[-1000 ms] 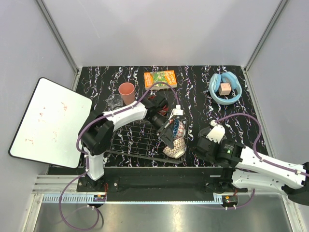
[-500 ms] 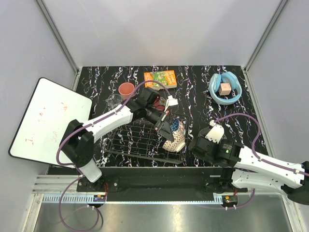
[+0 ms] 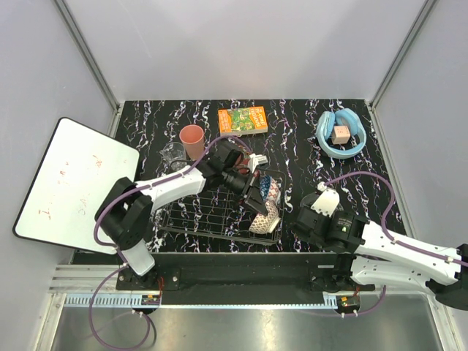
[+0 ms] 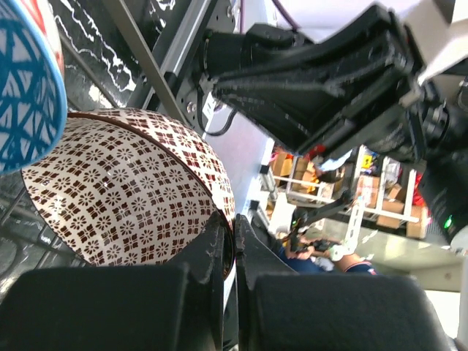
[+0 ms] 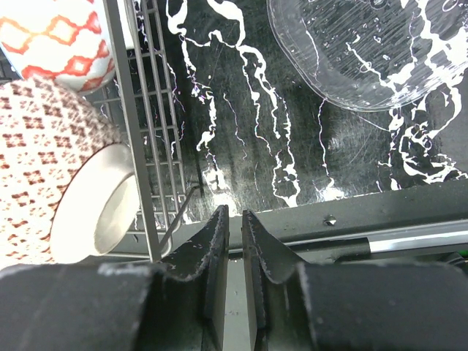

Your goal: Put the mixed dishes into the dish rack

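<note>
My left gripper is shut on the rim of the beige patterned bowl, which stands on edge at the right end of the dish rack. In the left wrist view the bowl fills the lower left, with the blue patterned bowl just behind it in the rack. The salmon-pink cup and the glass tumbler stand behind the rack. My right gripper is shut and empty, right of the rack, near the clear glass bowl. The red bowl is partly hidden.
An orange-green box and light-blue headphones lie at the back of the black marbled table. A white board leans at the left. The table's front edge runs just under my right fingers.
My left arm has shifted its elbow and wrist and set the beige bowl slightly lower and more on edge in the rack's right end. The right arm has barely moved.
</note>
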Robot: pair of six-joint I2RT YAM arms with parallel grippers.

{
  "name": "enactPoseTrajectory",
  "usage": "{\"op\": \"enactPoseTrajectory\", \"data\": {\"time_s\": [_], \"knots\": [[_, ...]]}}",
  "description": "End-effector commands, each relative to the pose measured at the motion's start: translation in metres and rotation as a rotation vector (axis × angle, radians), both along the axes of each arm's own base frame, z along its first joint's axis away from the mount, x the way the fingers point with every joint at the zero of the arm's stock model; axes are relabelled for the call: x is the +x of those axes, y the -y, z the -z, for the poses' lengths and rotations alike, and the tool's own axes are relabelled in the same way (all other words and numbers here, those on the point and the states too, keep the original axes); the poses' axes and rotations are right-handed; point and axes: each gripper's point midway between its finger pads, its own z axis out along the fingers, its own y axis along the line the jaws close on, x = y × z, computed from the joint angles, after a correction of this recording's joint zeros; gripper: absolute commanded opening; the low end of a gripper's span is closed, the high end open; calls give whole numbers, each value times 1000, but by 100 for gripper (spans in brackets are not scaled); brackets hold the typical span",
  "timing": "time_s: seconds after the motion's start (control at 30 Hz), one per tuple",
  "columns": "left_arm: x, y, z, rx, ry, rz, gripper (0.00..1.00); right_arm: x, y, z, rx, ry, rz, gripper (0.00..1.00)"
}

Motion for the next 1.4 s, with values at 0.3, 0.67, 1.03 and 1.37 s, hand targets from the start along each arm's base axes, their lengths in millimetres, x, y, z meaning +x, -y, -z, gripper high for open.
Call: {"op": "enactPoseTrajectory", "data": {"time_s": [0.3,0.67,1.03,1.37], "knots": [[11,19,-14,-53,-57,-51,0,-4,2,5,-1,-15,10,20],[16,15,-18,-92,-195,-99,0,-5,2,5,-5,-27,12,20],[22,9,-6,-89,-232,-147,28,-5,3,5,-15,-27,16,20],[21,9,-8,-38,-182,-126,99,-2,2,-1,-10,-10,21,25]]}}
